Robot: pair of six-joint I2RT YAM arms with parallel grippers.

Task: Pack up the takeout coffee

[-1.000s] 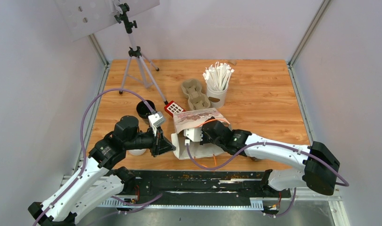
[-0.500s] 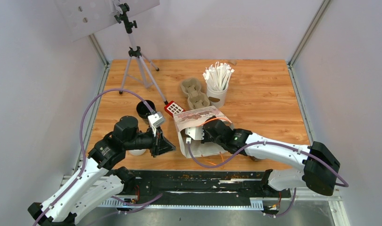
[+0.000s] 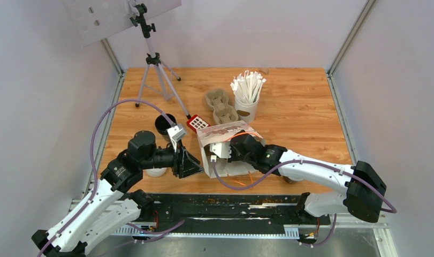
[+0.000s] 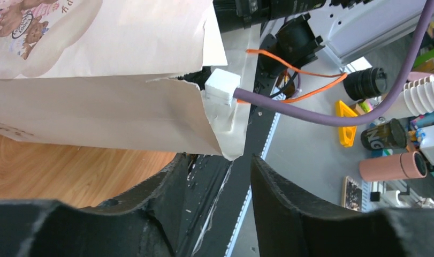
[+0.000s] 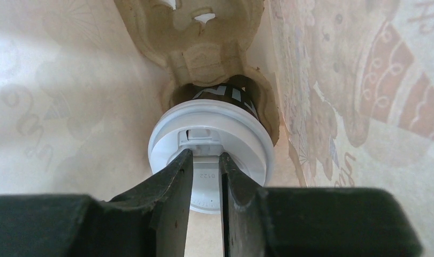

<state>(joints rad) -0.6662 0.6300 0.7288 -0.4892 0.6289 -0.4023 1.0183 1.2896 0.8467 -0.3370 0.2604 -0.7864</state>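
the right gripper (image 5: 205, 163) is inside the bag (image 3: 229, 167), jaws narrow, its fingertips (image 5: 178, 166) resting on the white lid (image 5: 246, 142) of a dark cup (image 5: 228, 95); whether they pinch the lid's raised middle or only touch it i cannot tell. the cup sits deep in the bag, in one well of a pulp tray (image 5: 204, 53) that is also inside. the bag stands upright on the table (image 3: 300, 107), mouth up. the left gripper (image 4: 219, 171) hovers just left of the bag at its upper corner, jaws parted with nothing between them, the bag's torn edge just beyond the tips. further left of the bag a second lid (image 3: 155, 173), white and round, peeks from under the left arm, what it sits on hidden, and a dark open-topped cup (image 3: 165, 124) stands behind it. just behind the bag is a red card (image 3: 198, 123); beyond that are more trays (image 3: 221, 106) and a white cup of sticks (image 3: 246, 110). a tripod (image 3: 153, 61) stands far behind the bag, to the left.
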